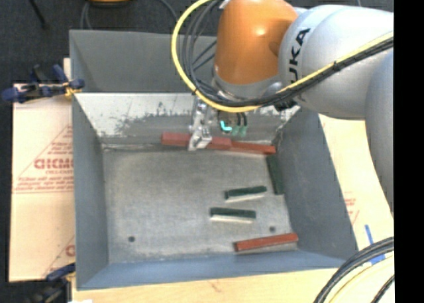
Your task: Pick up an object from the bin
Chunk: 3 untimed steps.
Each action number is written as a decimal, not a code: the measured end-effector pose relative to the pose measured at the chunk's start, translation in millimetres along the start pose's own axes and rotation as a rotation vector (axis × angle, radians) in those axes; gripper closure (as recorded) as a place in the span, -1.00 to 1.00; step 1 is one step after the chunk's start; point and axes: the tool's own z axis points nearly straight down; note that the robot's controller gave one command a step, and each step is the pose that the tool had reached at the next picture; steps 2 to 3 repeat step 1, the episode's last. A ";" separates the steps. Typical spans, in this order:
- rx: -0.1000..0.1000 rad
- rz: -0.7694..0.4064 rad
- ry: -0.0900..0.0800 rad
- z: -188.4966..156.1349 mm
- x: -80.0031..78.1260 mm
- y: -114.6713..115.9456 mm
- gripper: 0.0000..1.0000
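Hanging over the red-brown bar point(176, 140) at the back wall point(132, 111); can't tell if the tool point(201, 137) is open. Straddle squarely, avoiding wall.

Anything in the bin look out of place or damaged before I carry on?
Nothing spilled or broken. Two bars sit awkwardly: a dark green bar lies tight along the right wall, and a red bar hugs the far wall by the gripper.

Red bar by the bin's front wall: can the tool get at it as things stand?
Probably yes. The red bar lies flat with nothing on top; the tool sits at the back wall. The front wall close by may crowd the grasp.
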 end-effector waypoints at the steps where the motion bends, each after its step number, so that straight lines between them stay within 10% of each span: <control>1: -0.001 0.003 -0.008 -4.8 -1.6 -0.5 1.00; 3: -0.001 0.003 -0.008 -4.8 -1.6 -0.5 1.00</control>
